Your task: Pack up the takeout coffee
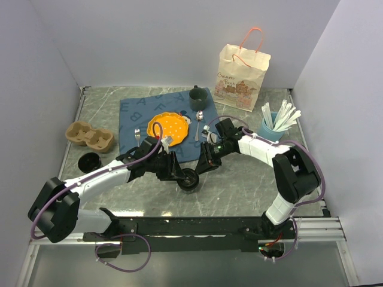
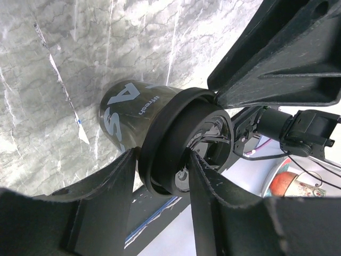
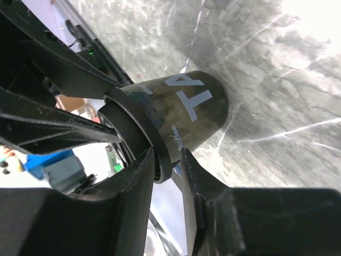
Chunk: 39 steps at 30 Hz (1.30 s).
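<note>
A dark olive takeout coffee cup with white lettering and a black lid stands upright on the marble table in front of the blue mat. My left gripper reaches it from the left and my right gripper from the right. In the left wrist view the cup sits between my left gripper, one finger on the wall under the lid's rim and the other on the lid's top. In the right wrist view my right gripper is opening at the lid's rim of the cup.
A paper bag with red handles stands at the back right. A cardboard cup carrier and a spare black lid lie at the left. The blue mat holds an orange plate, a green mug and cutlery. A blue cup of white utensils stands at the right.
</note>
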Each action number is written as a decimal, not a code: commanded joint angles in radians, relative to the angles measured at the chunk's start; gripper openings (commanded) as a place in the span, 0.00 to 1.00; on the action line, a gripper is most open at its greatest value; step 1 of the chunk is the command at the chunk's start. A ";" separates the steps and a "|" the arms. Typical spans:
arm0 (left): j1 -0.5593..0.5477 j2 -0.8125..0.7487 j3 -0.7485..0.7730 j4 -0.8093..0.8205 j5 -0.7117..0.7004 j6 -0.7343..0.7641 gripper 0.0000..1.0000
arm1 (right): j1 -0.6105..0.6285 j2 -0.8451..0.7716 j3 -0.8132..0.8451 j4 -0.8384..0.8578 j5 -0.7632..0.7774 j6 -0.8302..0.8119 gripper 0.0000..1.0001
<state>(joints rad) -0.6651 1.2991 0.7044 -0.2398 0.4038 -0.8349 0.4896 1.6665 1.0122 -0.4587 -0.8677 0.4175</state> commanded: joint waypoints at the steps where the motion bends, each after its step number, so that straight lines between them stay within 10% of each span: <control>1: -0.005 0.078 -0.075 -0.147 -0.145 0.042 0.47 | 0.000 -0.039 0.054 -0.086 0.084 -0.031 0.37; 27: -0.005 0.074 -0.079 -0.158 -0.140 0.063 0.46 | 0.043 -0.154 -0.158 0.071 -0.050 0.041 0.37; 39: -0.005 0.083 -0.089 -0.147 -0.134 0.054 0.46 | 0.052 -0.134 -0.254 0.108 0.131 0.084 0.28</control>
<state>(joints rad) -0.6643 1.3067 0.6975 -0.2138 0.4168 -0.8333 0.5423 1.5337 0.8143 -0.3698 -0.9100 0.5098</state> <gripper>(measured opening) 0.460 0.293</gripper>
